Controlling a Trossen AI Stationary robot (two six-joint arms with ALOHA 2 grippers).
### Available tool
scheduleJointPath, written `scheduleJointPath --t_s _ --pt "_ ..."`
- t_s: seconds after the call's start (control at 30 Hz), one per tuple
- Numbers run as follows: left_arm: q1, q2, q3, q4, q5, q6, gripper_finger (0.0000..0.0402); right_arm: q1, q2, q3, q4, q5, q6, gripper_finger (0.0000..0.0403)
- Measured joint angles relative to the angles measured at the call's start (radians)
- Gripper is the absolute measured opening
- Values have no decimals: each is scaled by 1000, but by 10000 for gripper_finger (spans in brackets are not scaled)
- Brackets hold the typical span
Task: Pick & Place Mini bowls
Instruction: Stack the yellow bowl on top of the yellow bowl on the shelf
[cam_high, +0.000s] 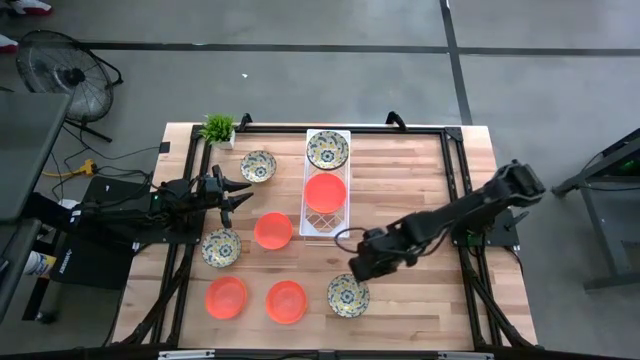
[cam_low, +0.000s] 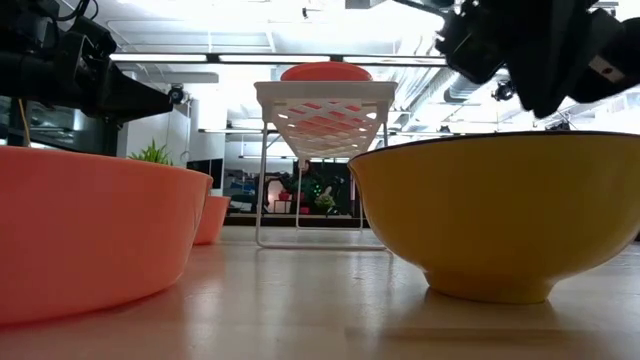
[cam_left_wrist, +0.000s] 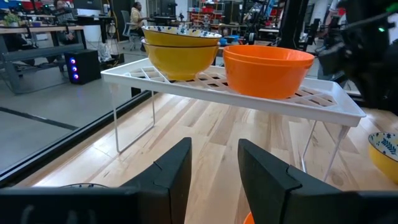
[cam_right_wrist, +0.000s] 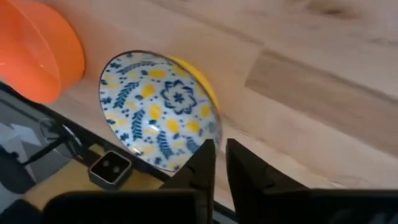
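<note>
Butcher-block table bears a white rack; right end effector nearly closed, left spread.

**Workshop around the wooden table**

A pale butcher-block table with a black frame stands on a grey concrete floor crossed by dark seam lines. A black floor fan sits well off one corner beside a dark cabinet. Bright strip lights line the white ceiling; desks and cluttered shelves fill the room beyond.

4 orange bowls, 5 floral bowls, 1 plant.
</note>
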Motion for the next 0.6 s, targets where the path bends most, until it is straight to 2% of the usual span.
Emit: scheduleJointPath --t_s 0.3,0.6 --pt "0 0 0 0 0 0 129 20 103 44 34 -35 37 98" --pt "0 0 0 0 0 0 129 46 116 46 17 0 -63 113"
